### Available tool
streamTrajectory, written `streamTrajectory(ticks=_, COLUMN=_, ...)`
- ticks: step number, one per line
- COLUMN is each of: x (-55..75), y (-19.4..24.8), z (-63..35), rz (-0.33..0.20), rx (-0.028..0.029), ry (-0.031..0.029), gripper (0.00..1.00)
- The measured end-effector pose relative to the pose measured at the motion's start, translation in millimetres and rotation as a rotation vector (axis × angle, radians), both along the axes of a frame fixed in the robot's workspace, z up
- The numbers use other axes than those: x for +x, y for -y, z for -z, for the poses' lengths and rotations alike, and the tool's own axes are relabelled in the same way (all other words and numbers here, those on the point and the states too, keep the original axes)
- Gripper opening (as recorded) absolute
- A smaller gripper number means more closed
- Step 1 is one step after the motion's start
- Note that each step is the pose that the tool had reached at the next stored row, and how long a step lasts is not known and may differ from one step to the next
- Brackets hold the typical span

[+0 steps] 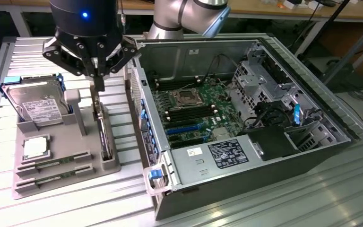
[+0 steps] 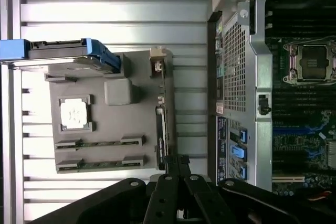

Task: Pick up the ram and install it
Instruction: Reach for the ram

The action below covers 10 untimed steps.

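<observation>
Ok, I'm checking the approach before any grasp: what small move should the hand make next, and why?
Probably a short shift across the tray toward the ram sticks. The hand hangs above the upright dark card, shut and empty, while both sticks stand on edge in their slots, off to the side of it.

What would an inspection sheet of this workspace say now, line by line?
Surface: ribbed metal table, grey tray on it.
Job's things: two ram sticks stand on edge in tray slots; open computer case beside the tray.
Clutter: hard drive, processor chip, upright expansion card, all in the tray.
Grippers: gripper shut, above the expansion card.
Cables: black wires inside the case.
Surroundings: wooden benches behind.
</observation>
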<state>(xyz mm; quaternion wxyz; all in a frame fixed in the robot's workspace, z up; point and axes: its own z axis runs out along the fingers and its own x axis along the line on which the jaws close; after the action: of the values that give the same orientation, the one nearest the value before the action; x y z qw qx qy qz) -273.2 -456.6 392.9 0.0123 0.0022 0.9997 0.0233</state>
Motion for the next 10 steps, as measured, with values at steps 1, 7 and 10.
streamTrajectory(ticks=1, x=-4.6, y=1.3, z=0.0, rz=-0.001, rx=0.0000, ry=0.0000, gripper=0.10)
streamTrajectory(ticks=7, x=-36.3, y=10.2, z=0.1, rz=-0.006, rx=0.0000, ry=0.0000, gripper=0.10)
streamTrajectory(ticks=10, x=-52.1, y=15.6, z=0.2, rz=-0.010, rx=0.0000, ry=0.0000, gripper=0.10)
